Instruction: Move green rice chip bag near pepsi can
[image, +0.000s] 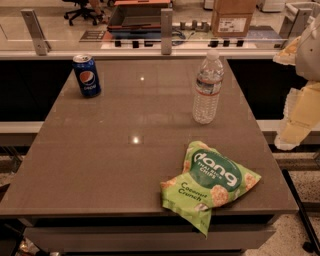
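Observation:
The green rice chip bag (210, 182) lies flat at the front right of the table, its lower corner hanging over the front edge. The pepsi can (87, 75) stands upright at the back left of the table. My gripper (294, 131) hangs at the right edge of the view, off the table's right side. It is above and to the right of the bag, touches nothing, and is far from the can.
A clear plastic water bottle (207, 88) stands upright at the back right of the grey table (115, 150), between the bag and the far edge. A glass railing with metal posts (166, 31) runs behind the table.

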